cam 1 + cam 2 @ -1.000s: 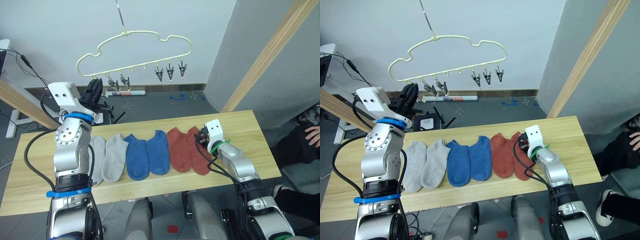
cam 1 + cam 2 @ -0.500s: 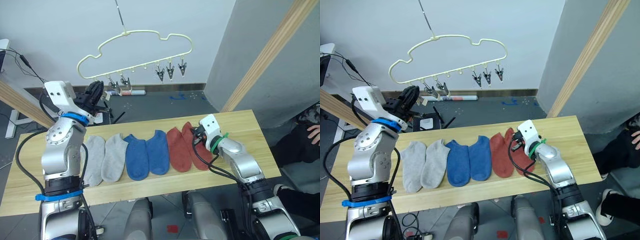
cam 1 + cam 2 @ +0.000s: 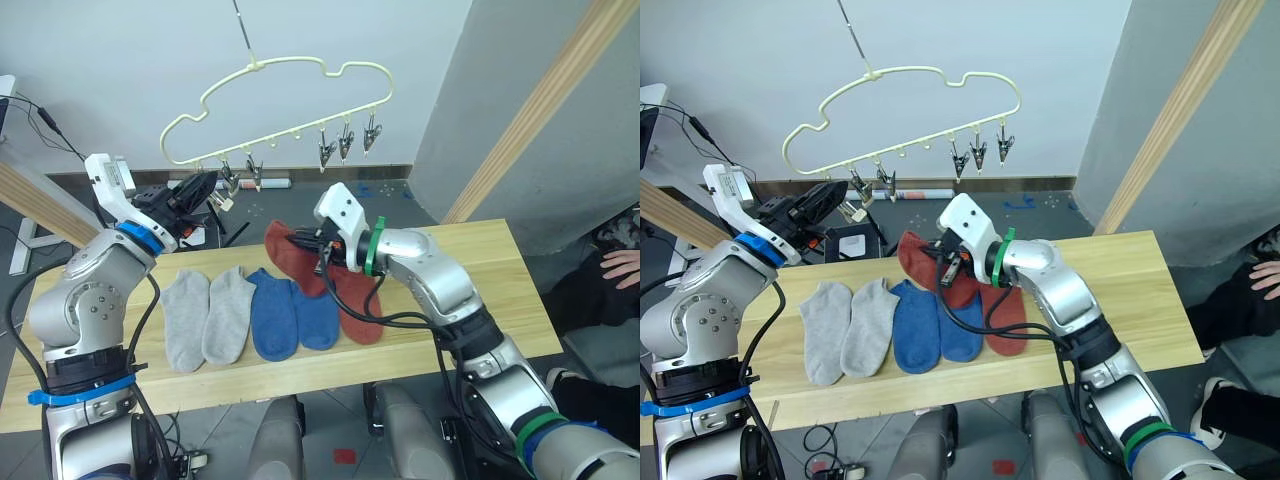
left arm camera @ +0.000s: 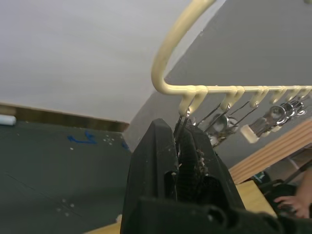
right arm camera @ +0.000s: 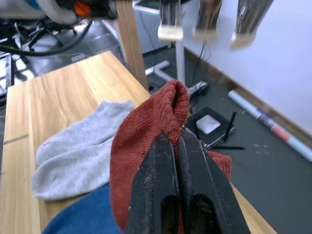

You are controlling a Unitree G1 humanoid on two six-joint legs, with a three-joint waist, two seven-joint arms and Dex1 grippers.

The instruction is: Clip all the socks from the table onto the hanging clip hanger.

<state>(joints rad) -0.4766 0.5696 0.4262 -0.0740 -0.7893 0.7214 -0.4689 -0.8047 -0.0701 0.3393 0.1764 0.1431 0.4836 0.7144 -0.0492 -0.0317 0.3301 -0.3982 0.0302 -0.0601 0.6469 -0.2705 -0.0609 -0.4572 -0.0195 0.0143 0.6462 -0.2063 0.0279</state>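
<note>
The right gripper [image 3: 300,243], near the middle of the frame in the head views, has its two black fingers [image 5: 161,195] pressed nearly together on the fabric of one rust red sock [image 3: 290,255], which it holds lifted off the table [image 3: 480,270] and drooping above the blue pair. The left gripper [image 3: 203,186], in the upper left of the frame, has its fingers [image 4: 156,161] closed close together at the left-end clip [image 4: 181,119] of the clip hanger [image 3: 275,75]; whether they actually squeeze the clip cannot be told.

Counted: six socks in all. Two light grey socks [image 3: 205,315] lie side by side at the left of the row on the table, two blue socks [image 3: 292,315] lie next to them in the middle, and a second rust red sock [image 3: 360,305] lies flat to the right of the blue ones, partly under the right arm. The sixth is the lifted one.

The hanger hangs in the upper middle of the frame, its bottom bar sloping up to the right. Six dark clips hang from it: three [image 3: 345,140] near the right end, three [image 3: 240,172] near the left end. No sock is clipped on.
</note>
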